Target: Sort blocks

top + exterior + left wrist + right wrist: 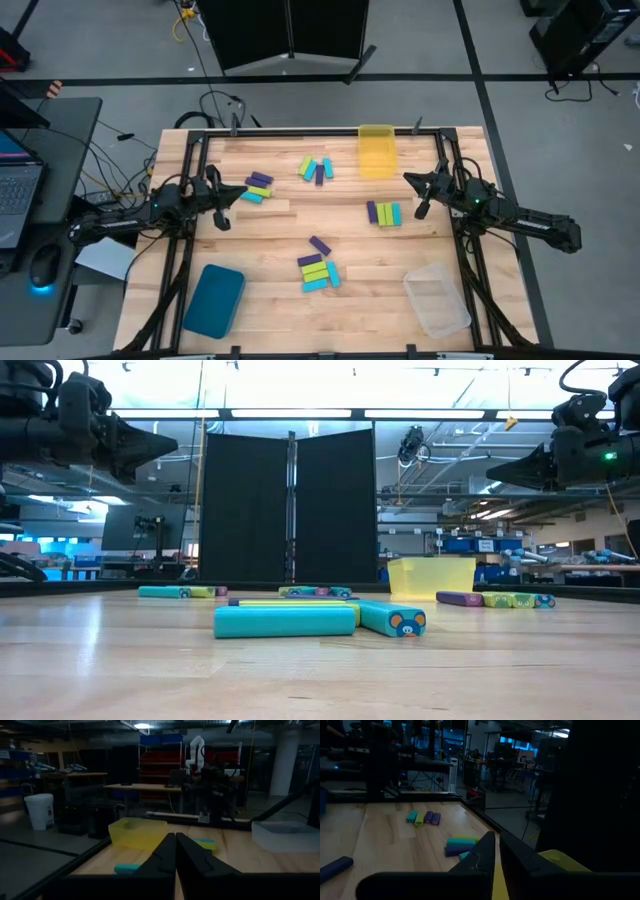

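A: Where do the arms sit?

B: The left end effector hangs above the left side of the wooden table, its fingers pressed together and holding nothing. The right end effector hangs above the right side, fingers nearly together with only a thin slit between them, also holding nothing. Both are raised well off the wood.

A: And the blocks?

B: Four loose clusters. One group lies just beside the left end effector. A second sits toward the far edge, left of the yellow bin. A third lies right of centre, near the right end effector. The fourth sits in the middle toward the near edge, with one purple block slightly apart from it.

A: How much open room?

B: Bare wood runs through the centre between the clusters. A teal bin fills the near left corner and a clear bin the near right corner. The yellow bin touches the far edge.
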Tool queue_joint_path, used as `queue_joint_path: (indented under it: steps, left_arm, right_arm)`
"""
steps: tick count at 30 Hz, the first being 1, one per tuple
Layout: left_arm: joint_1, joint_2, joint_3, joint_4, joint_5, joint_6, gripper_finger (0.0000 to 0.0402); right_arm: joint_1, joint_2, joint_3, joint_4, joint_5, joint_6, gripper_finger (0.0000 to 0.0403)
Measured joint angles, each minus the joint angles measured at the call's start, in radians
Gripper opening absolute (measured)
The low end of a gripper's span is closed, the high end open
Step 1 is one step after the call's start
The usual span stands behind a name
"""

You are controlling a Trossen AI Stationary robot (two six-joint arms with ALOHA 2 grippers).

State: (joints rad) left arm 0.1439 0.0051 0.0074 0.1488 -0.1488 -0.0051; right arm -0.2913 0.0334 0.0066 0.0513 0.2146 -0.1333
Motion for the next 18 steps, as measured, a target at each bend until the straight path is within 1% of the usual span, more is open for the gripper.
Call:
queue_joint_path:
  steps: [9,12,13,16,18]
  left_arm:
    - [0.000,0.000,0.000,0.046,0.000,-0.001,0.0015]
    - [0.000,0.001,0.000,0.042,0.005,-0.035,0.0015]
    - [0.000,0.004,0.000,0.031,0.026,-0.052,0.0015]
    - [0.000,0.034,0.000,-0.045,0.133,-0.058,0.0014]
    - [0.000,0.073,0.000,-0.084,0.161,-0.077,0.0010]
  right_arm:
    - [0.000,0.000,0.000,0.000,0.000,0.000,0.0039]
    - [0.000,0.000,0.000,0.000,0.000,0.000,0.0039]
    - [0.000,0.000,0.000,0.000,0.000,0.000,0.0039]
    - [0.000,0.000,0.000,0.000,0.000,0.000,0.0039]
    - [0.000,0.000,0.000,0.000,0.000,0.000,0.0039]
